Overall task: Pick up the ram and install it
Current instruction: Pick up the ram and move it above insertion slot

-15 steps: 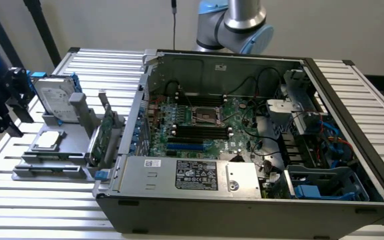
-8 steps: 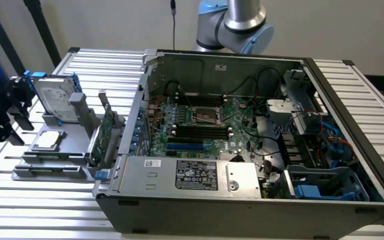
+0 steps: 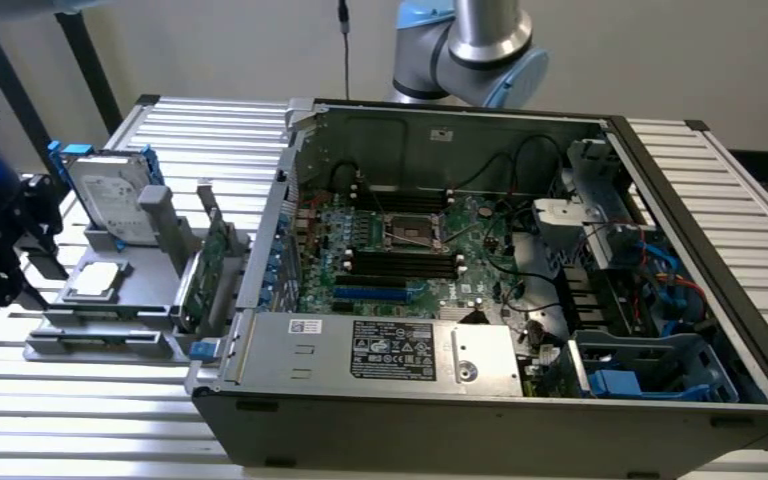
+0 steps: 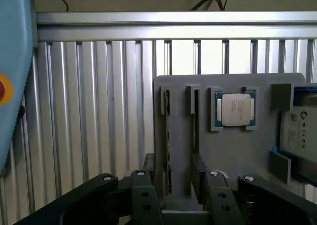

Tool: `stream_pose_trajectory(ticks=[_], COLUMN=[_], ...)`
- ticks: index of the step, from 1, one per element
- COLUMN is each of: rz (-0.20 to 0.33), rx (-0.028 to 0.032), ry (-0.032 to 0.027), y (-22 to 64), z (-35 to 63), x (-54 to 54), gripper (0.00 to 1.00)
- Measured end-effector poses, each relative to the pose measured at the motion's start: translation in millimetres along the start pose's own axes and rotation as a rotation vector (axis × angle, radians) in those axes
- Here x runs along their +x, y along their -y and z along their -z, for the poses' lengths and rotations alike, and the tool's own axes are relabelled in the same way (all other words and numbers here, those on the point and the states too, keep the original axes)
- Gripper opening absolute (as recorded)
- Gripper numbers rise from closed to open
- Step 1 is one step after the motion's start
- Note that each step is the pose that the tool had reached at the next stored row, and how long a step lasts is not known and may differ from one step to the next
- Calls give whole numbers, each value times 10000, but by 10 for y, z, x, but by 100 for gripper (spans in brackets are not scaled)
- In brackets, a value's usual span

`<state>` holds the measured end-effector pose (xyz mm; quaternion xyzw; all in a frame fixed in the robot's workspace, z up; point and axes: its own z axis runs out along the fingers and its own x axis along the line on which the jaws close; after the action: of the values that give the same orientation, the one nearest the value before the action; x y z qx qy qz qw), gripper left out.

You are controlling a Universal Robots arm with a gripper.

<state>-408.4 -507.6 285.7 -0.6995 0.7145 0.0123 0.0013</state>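
Two jaws stand spread and empty, and I see the ram (image 4: 168, 136) on edge in a slot of the grey holder (image 4: 233, 153), in line with the gap between them. Its long axis runs straight ahead of the jaws, broad faces toward each one.

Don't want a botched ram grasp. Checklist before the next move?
1. fingers open: ok.
2. ram standing on edge in its holder slot: ok.
3. ram lies between the fingers in the wrist view: ok, though nearer one finger.
4. Gap from fingers down to ram: cannot tell.
5. memory slots free: ok, they look empty.
6. case open on top: ok.
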Motion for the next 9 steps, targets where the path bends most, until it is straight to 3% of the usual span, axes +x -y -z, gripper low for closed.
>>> stream_pose_trajectory(ticks=[9], rz=[128], rx=[-4], ry=[-3], y=[2], z=[-162], x=[14], gripper=[42])
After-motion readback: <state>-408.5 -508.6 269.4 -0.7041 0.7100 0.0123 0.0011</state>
